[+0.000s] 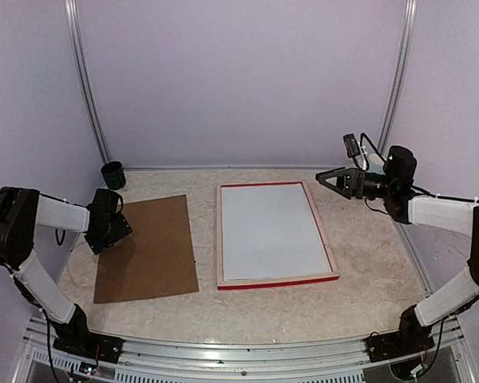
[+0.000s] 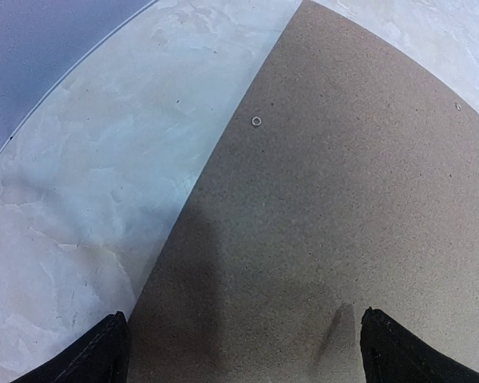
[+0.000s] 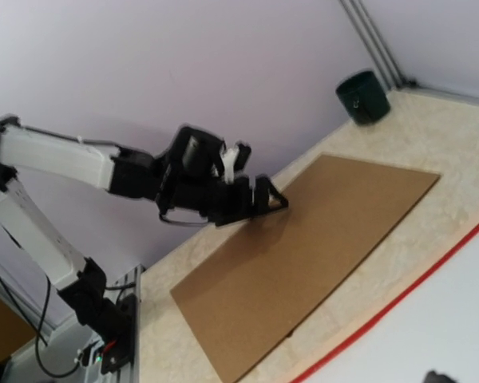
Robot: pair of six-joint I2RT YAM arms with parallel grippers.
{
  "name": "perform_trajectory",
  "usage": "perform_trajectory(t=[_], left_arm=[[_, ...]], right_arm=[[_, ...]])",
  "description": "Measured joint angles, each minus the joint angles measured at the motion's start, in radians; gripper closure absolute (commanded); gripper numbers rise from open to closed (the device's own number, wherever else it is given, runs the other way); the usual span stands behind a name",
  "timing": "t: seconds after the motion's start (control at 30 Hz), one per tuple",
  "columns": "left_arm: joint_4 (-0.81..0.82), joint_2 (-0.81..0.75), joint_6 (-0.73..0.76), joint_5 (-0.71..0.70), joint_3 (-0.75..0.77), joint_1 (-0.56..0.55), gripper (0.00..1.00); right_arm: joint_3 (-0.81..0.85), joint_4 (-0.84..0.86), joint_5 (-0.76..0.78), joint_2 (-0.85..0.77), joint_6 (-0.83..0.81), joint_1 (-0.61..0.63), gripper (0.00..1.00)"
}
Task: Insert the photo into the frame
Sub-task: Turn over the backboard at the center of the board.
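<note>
The frame (image 1: 278,282) is lying flat in the middle of the worktop (image 1: 263,319), a little nearer the right edge. It is showing pale wood on top and red along its sides. A white sheet (image 1: 273,231) is filling the inside of it. I cannot tell if that sheet is the photo turned over.

A brown board (image 1: 148,247) is lying flat just beside the frame, on the side of the left edge, not touching it. A dark cup (image 1: 112,174) is standing in the far left corner.

The left claw (image 2: 243,351) is hanging low over the board's left edge. Its fingers (image 2: 88,359) are standing wide apart, with nothing between them, only the board showing below.

The right claw (image 1: 329,179) is hanging up in the air near the far right corner of the frame, pointing toward the left. It is wide open too, and it is holding nothing.
</note>
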Motion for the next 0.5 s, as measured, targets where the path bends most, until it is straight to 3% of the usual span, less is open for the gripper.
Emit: perform_trajectory(t=[0.23,0.5], left_arm=[[0.042,0.000,0.000,0.034,-0.002,-0.015,0.01],[0.098,-0.018,0.000,0.059,-0.034,-0.042,0.01]], right_arm=[[0.191,-0.387,0.246,0.069,-0.174,0.229,0.01],[0.397,-0.693,0.561,0.176,-0.203,0.461,0.01]])
